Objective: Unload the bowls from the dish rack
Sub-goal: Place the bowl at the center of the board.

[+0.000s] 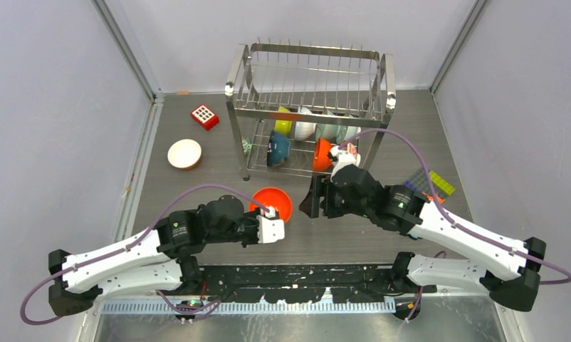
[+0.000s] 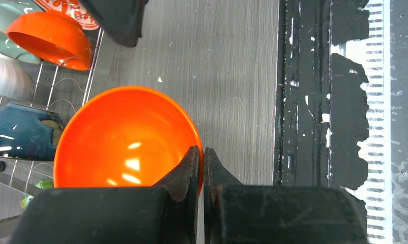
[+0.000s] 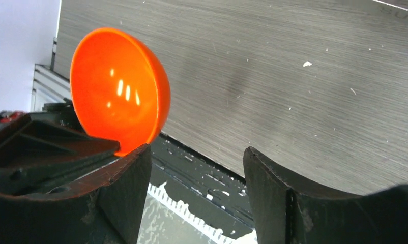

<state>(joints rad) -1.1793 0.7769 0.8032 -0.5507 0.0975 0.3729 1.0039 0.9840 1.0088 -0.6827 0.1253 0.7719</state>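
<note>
Looking from above, the left gripper [image 1: 271,216] pinched the rim of an orange bowl [image 1: 272,199] out in front of the rack [image 1: 311,51], probably to carry it clear. Other bowls [image 1: 279,146] sat on the rack's lower tier. The right gripper [image 1: 305,198] faced the orange bowl, empty.

At the left wrist, the jaws were almost shut on the thin rim of the orange bowl [image 2: 120,137].

At the right wrist, the fingers [image 3: 133,175] stood wide with nothing between them, the orange bowl [image 3: 115,86] just beyond.
</note>
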